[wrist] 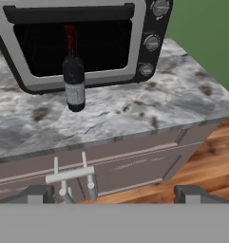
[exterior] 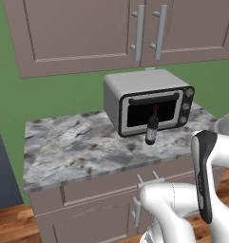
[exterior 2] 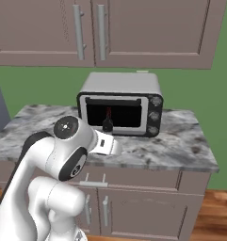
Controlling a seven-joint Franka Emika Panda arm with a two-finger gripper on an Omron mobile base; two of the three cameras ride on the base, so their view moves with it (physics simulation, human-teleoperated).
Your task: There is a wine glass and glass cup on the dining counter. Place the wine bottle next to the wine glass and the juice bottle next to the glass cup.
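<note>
The pincer (wrist: 114,193) is standing wide with nothing between its small dark tips, hanging out in front of the cabinet drawer, well short of the grey-white veined marble counter (wrist: 173,102). Beyond it, the dark slim wine bottle with the red neck capsule and pale label (wrist: 73,76) is standing upright on that counter, just in front of the silver toaster oven's black glass door (wrist: 87,42). The step in hand is judged to be the reach for the wine bottle; the next move is calling for the pincer advancing level until its open tips straddle the bottle's body.

Green wall (exterior: 63,92), taupe cabinets (exterior: 87,33), wooden floor (wrist: 201,161)
</note>
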